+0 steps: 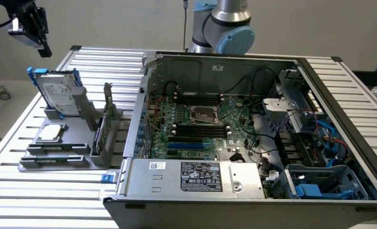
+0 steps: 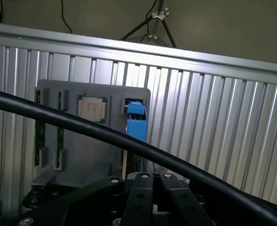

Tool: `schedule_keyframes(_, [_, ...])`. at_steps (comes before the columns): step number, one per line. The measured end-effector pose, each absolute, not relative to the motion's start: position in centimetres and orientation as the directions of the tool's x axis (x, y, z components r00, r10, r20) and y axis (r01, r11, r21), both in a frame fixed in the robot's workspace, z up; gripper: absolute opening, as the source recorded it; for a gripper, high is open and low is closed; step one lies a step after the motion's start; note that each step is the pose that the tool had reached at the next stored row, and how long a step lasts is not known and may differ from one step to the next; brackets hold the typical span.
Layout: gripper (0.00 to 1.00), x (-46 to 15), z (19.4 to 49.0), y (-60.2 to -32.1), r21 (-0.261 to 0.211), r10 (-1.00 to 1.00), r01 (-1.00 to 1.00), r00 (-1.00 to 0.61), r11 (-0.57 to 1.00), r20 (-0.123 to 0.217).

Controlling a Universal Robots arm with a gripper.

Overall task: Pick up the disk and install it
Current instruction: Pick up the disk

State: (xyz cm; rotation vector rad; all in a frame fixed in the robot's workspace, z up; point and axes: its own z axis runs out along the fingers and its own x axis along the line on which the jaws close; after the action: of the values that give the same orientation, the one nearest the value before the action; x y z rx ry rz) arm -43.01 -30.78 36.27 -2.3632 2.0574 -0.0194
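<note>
Disk: a flat rectangular silver metal hard drive (image 1: 56,93) with a white printed label and blue plastic rails. It stands on edge in a grey plastic holder (image 1: 61,152) at the exterior view's left, outside the computer.
Disk's long axis: we see it running up and down and leaning back a little, with the blue rail ends uppermost.
Disk from the wrist: we look down on its top edge, where the blue plastic (image 2: 136,120) rises from a slot in the holder.
Gripper: the black gripper (image 1: 45,50) of the one arm hangs in the air above the disk, a little to the exterior view's left, apart from it and touching nothing.
Direction to the disk: we judge that it lies below the fingertips and slightly to the exterior view's right, its thin top edge turned up toward them.
Fingers: the two black fingers (image 2: 139,197) are pressed together, closed, with nothing between them.
Holder's other parts: a small square silver chip (image 1: 51,133) lies flat near the disk, and a thin green circuit card (image 1: 106,121) stands on edge to the exterior view's right of it.
Computer: an open grey metal computer case (image 1: 195,183) sits beside the holder, showing its green board. A drive bay (image 1: 321,183) with blue plastic fittings is in its near right corner.
Surface: a slatted aluminium table (image 1: 23,200) carries the holder and the case.
Cable: a thick black cable (image 2: 58,117) crosses the wrist view between the camera and the holder.
Progress: we judge the pick not yet made, as the disk sits untouched in its slot.
</note>
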Motion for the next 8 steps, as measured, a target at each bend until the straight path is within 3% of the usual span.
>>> schedule_keyframes(8, [0.11,-44.6,36.3,-31.0,-0.014,-0.986,-0.986,0.165,-0.165,0.004])
